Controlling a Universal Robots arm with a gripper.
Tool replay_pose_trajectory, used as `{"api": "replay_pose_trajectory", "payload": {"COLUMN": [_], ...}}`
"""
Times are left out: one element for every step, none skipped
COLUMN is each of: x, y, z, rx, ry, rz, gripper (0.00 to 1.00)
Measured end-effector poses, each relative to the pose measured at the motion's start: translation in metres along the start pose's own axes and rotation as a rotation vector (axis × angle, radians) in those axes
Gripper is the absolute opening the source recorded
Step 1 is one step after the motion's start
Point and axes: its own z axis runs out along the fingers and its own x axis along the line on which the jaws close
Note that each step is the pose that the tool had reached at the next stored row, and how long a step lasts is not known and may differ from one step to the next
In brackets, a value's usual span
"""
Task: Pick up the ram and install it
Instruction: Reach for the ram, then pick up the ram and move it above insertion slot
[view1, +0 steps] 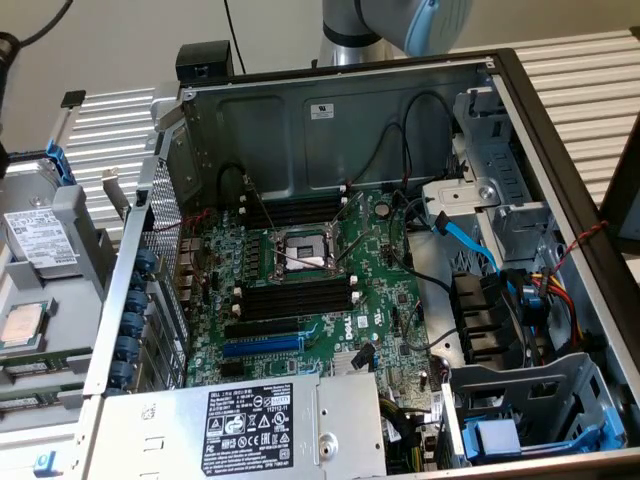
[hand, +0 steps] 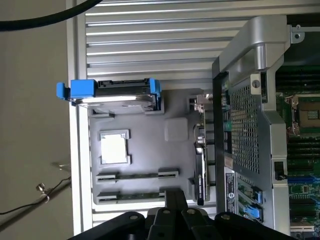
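In the wrist view, two rams lie in a grey tray (hand: 175, 112): one thin green ram (hand: 137, 175) and a second ram (hand: 129, 196) beside it, each held between grey end holders. My gripper (hand: 175, 196) hovers above the tray near them, its black fingers (hand: 171, 202) together with nothing between. In the exterior view the arm's silver and blue joint (view1: 405, 25) shows behind the case; part of the gripper is at the left edge of that frame. The black memory slots (view1: 295, 295) with white end clips stand below the CPU socket (view1: 300, 255), and another bank of slots (view1: 295, 210) above it.
The open computer case (view1: 330, 110) holds the motherboard, a blue expansion slot (view1: 262, 345), cables (view1: 470, 240) and a power supply (view1: 250, 425). The tray also holds a hard drive in a blue caddy (hand: 115, 95) and a CPU (hand: 114, 147). The case's perforated rear panel (hand: 247, 125) rises beside the tray.
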Motion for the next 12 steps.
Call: {"api": "replay_pose_trajectory", "payload": {"x": [0.0033, 0.0051, 0.0051, 0.0051, 0.0052, 0.0052, 0.0052, 0.0052, 0.0052, 0.0052, 0.0052, 0.0052], "y": [-0.0008, -0.0013, -0.0014, -0.0014, -0.0014, -0.0014, -0.0014, -0.0014, -0.0014, -0.0014, -0.0014, -0.0014], "z": [-0.0001, -0.0001, -0.0001, -0.0001, -0.0001, -0.0001, -0.0001, -0.0001, -0.0001, -0.0001, -0.0001, -0.0001], "rx": [-0.0001, -0.0002, -0.0001, -0.0001, -0.0001, -0.0001, -0.0001, -0.0001, -0.0001, -0.0001, -0.0001, -0.0001], "ry": [0.0, 0.0001, 0.0001, 0.0001, 0.0, 0.0, 0.0, 0.0001, 0.0, 0.0001, 0.0001, 0.0001], "rz": [0.0, 0.0, 0.0, 0.0, 0.0, 0.0, 0.0, 0.0, 0.0, 0.0, 0.0, 0.0], "gripper": [0.11, 0.11, 0.11, 0.11, 0.11, 0.11, 0.11, 0.11, 0.11, 0.11, 0.11, 0.11]}}
